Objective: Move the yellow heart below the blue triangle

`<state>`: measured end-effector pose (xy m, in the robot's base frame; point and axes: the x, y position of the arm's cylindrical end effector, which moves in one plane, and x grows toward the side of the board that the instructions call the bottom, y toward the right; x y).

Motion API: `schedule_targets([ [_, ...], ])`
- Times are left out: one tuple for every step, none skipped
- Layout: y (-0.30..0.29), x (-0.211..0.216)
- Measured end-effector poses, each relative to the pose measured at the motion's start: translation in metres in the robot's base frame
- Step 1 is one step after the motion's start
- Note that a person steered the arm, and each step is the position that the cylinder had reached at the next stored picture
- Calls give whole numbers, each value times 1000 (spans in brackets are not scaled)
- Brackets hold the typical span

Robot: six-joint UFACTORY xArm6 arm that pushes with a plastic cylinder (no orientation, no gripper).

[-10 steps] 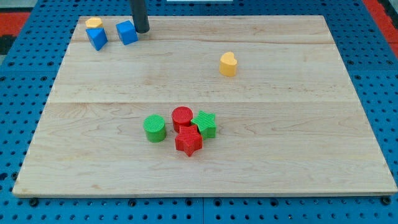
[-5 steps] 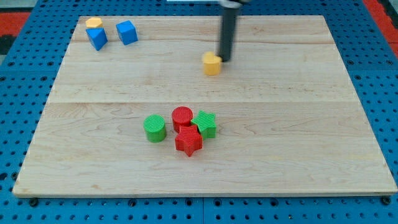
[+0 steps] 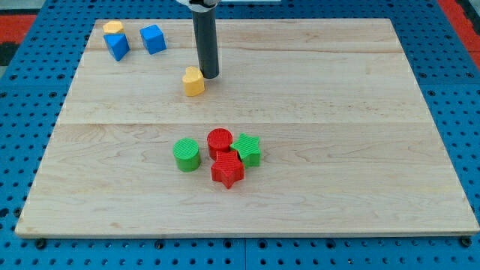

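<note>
Wooden board with coloured plastic blocks and one dark rod.
My tip touches the yellow heart block at its 2 o'clock side. Blue triangle block, small yellow block touching it at 12 o'clock, blue cube near at 3 o'clock. Lower centre cluster: green cylinder, red cylinder, green star, red star.

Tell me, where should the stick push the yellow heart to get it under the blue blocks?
No gripping here, only pushing. My tip sits at the yellow heart on its right side in the view, a good spot, since the blue blocks lie toward the view's upper left. Probably keep pushing that right face leftward, centred so the heart doesn't spin away.
</note>
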<state>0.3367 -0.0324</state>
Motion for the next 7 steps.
schedule_targets([
  [32, 26],
  [-58, 9],
  [-134, -17],
  [-68, 9],
  [-84, 43],
  [-158, 30],
  [-174, -14],
])
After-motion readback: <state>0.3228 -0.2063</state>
